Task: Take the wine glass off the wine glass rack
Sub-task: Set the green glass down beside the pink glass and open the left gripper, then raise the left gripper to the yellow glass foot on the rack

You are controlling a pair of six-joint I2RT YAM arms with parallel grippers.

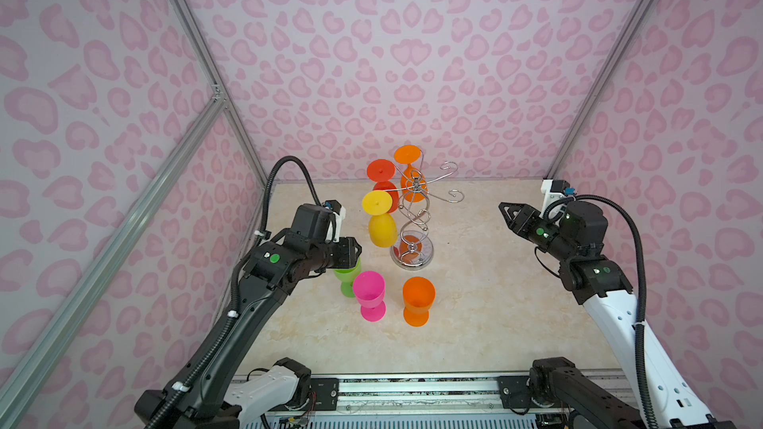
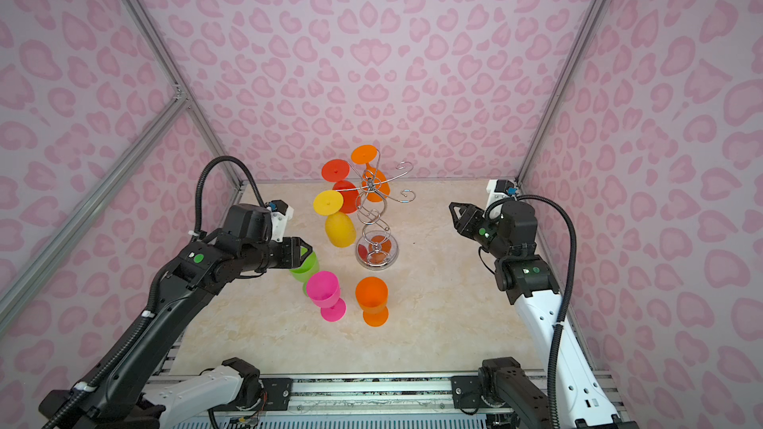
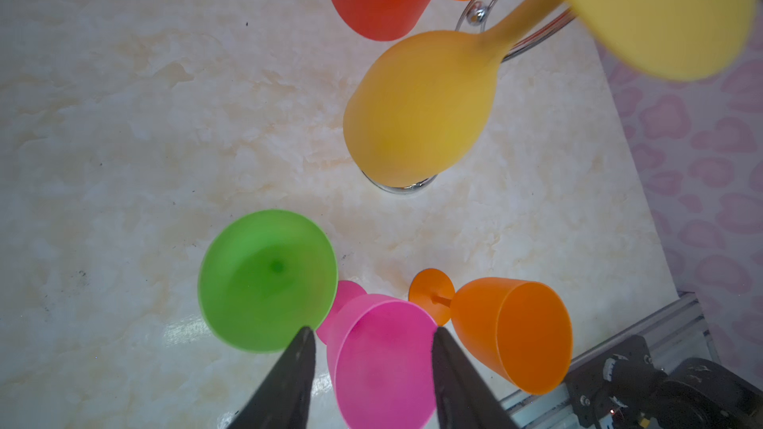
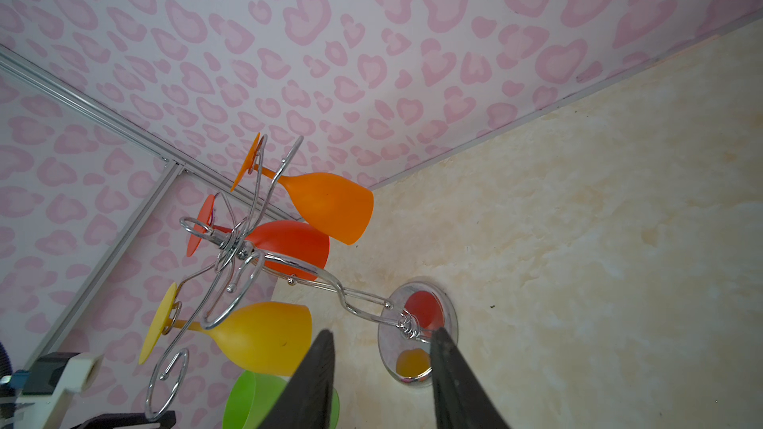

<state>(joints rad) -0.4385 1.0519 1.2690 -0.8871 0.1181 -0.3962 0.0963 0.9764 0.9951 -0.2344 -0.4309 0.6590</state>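
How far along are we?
Done: green glass, pink glass, standing orange glass on the table. In hand: nothing; left gripper open above the green glass, right gripper open. Left: yellow glass, red glass, hanging orange glass on the wine glass rack.

Wine glass rack (image 1: 414,216): a chrome wire stand, upright on the bench (image 1: 495,303), with a round mirrored base, a spiral stem and curled arms on top. Three glasses hang upside down from its left arms: the yellow wine glass (image 1: 382,229) nearest the front, the red wine glass (image 1: 380,170) behind it, the hanging orange wine glass (image 1: 407,155) rearmost. Off the rack, upright on the bench in front: the green wine glass (image 1: 344,280), the pink wine glass (image 1: 368,291) just beside it, and the standing orange wine glass (image 1: 418,297).
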